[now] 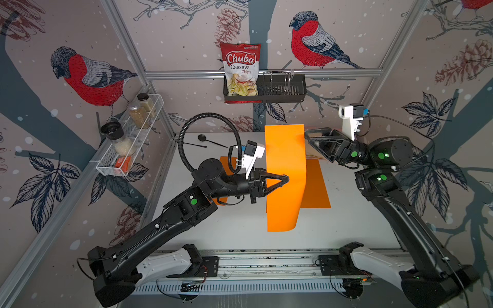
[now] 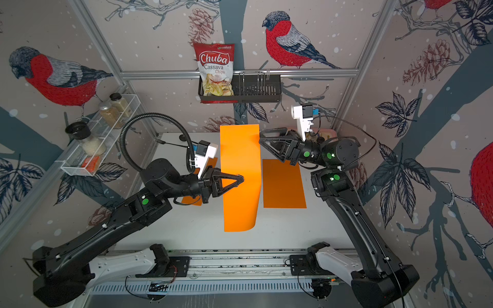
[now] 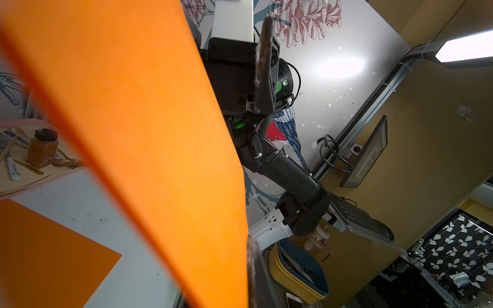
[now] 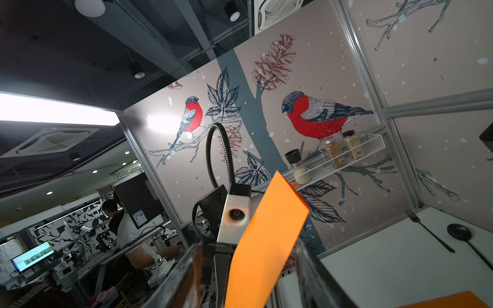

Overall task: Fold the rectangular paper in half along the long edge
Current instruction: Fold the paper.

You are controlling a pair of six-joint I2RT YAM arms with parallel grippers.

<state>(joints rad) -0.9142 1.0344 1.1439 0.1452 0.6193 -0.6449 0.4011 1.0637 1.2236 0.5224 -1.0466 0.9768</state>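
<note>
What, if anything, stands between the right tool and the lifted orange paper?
Nothing visible does. The right tool is already at the edge of the orange paper, and the right wrist view shows its jaws open on either side of the sheet. The left tool is shut on the opposite edge, holding the sheet up.

Chip bag [image 1: 241, 70] in the black wall basket [image 1: 282, 92], well beyond the jaws of the left gripper [image 1: 287, 179] and the right gripper [image 1: 306, 136]. It reads "Chuba Cassava Chips"; the print along its top edge is too small to read.
</note>
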